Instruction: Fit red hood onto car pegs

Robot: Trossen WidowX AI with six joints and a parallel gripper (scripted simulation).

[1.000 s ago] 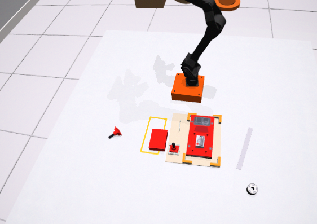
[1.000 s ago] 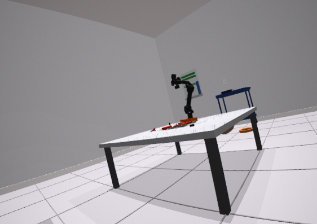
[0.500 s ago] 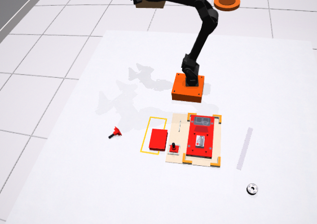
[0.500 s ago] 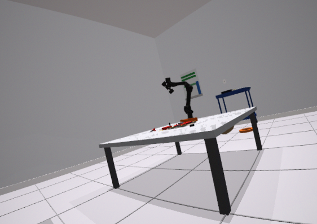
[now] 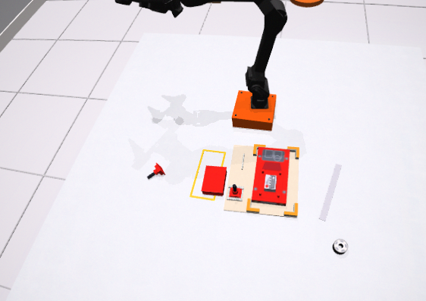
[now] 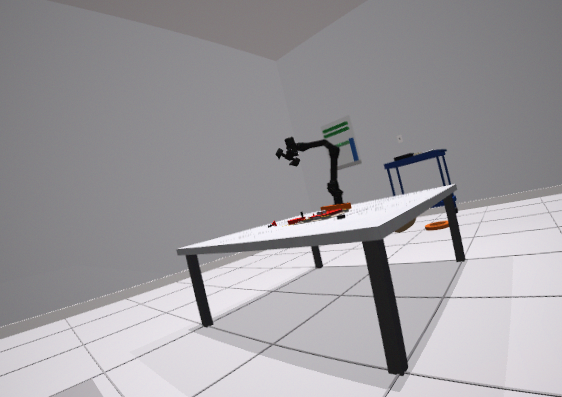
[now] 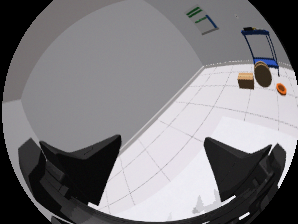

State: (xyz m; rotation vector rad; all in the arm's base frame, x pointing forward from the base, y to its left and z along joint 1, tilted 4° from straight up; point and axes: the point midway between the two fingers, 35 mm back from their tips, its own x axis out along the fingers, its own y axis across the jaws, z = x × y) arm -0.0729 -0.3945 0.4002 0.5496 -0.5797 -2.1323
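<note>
The red hood [image 5: 214,180] [image 6: 296,221] lies roof up on the table, partly inside a yellow outlined rectangle [image 5: 196,174] and left of the jig board. The red chassis [image 5: 258,186] sits between orange corner brackets on the pale jig board [image 5: 236,155]. The grey engine block [image 5: 270,182] is on its deck, with small dark pegs around it. The pegs' height and the hood's corner holes cannot be made out. My gripper [image 5: 149,3] [image 6: 287,159] [image 7: 165,141] is open and empty, high above the table and far from the hood.
A small red part with a black post [image 5: 235,192] stands on the board close to the hood. A red and black piece [image 5: 156,170] lies farther left. A pale strip [image 5: 330,192] and a silver wheel [image 5: 340,246] lie right of the jig. The orange arm base [image 5: 252,123] stands behind it.
</note>
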